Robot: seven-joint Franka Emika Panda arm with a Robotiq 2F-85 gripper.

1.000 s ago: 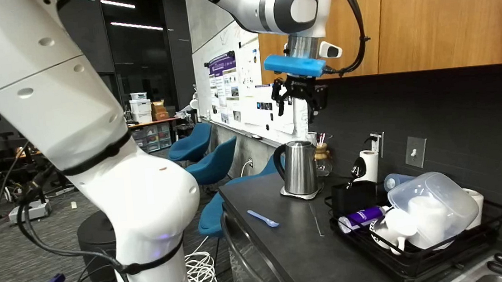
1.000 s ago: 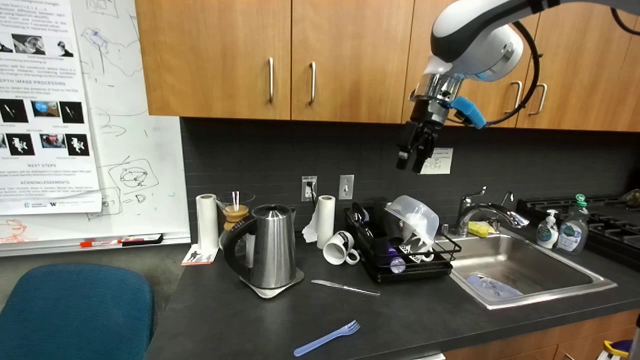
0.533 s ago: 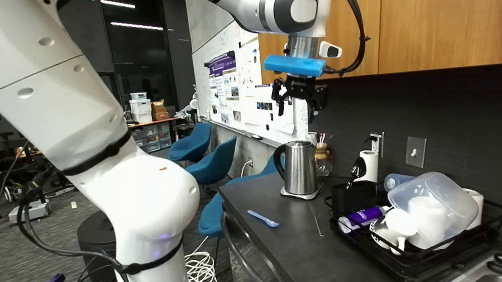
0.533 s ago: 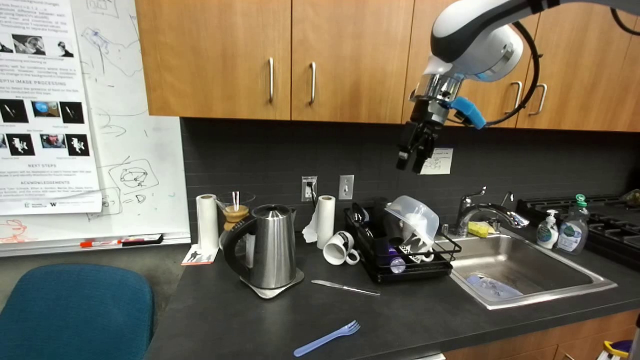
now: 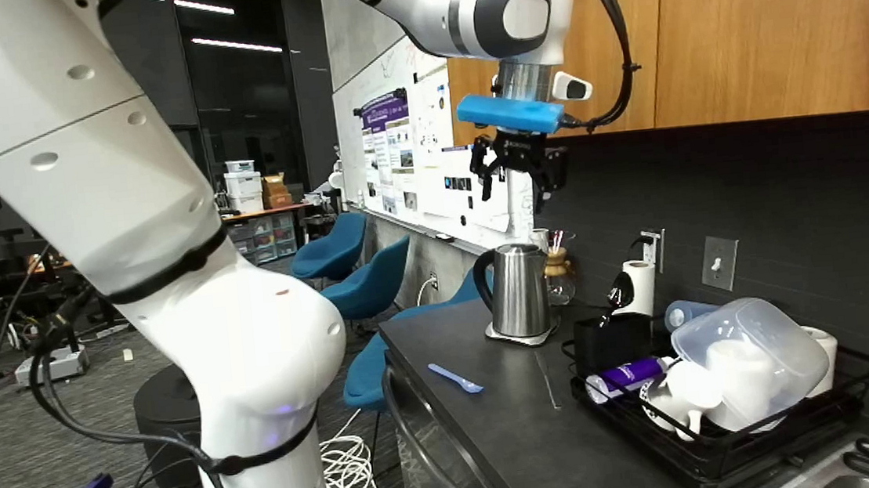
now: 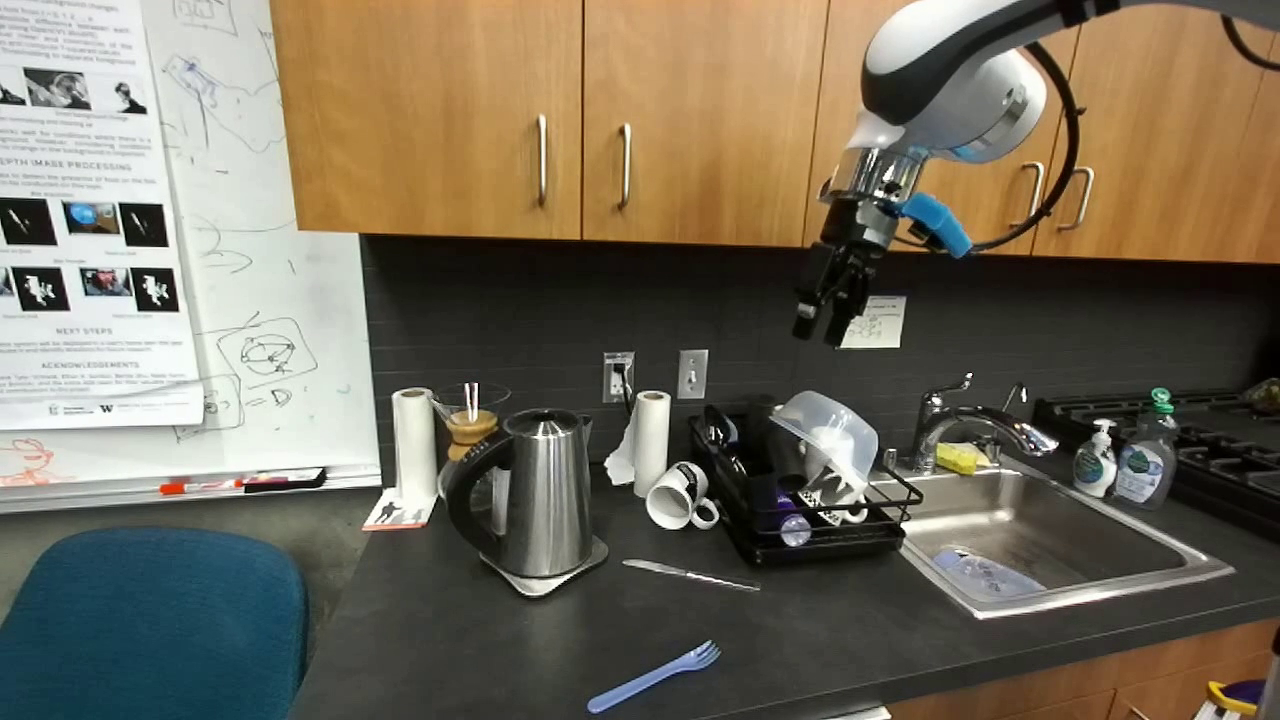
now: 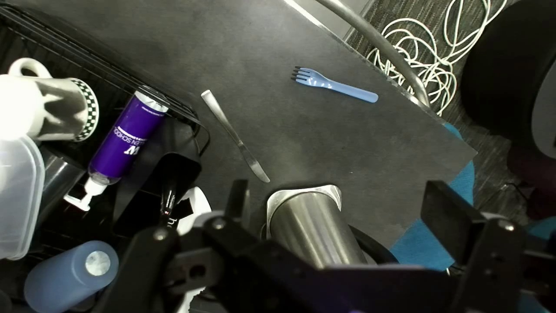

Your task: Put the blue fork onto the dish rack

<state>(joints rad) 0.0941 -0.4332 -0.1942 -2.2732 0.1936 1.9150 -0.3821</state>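
Note:
The blue fork (image 5: pixel 456 378) lies flat on the dark counter near its front edge, also in an exterior view (image 6: pixel 655 678) and in the wrist view (image 7: pixel 333 84). The black dish rack (image 6: pixel 825 550) stands farther back by the wall, loaded with dishes; its wire edge shows in the wrist view (image 7: pixel 89 62). My gripper (image 5: pixel 513 194) hangs high above the counter, also in an exterior view (image 6: pixel 821 328). In the wrist view my gripper (image 7: pixel 338 195) has its fingers wide apart with nothing between them. It is well apart from fork and rack.
A steel kettle (image 6: pixel 547 500) stands on the counter near the fork. A metal knife (image 6: pixel 690 574) lies between fork and rack. The rack holds a purple bottle (image 5: pixel 628 374), mugs and a clear plastic tub (image 5: pixel 759 357). A sink (image 6: pixel 1010 520) is beside the rack. Wooden cabinets (image 6: pixel 700 120) hang above.

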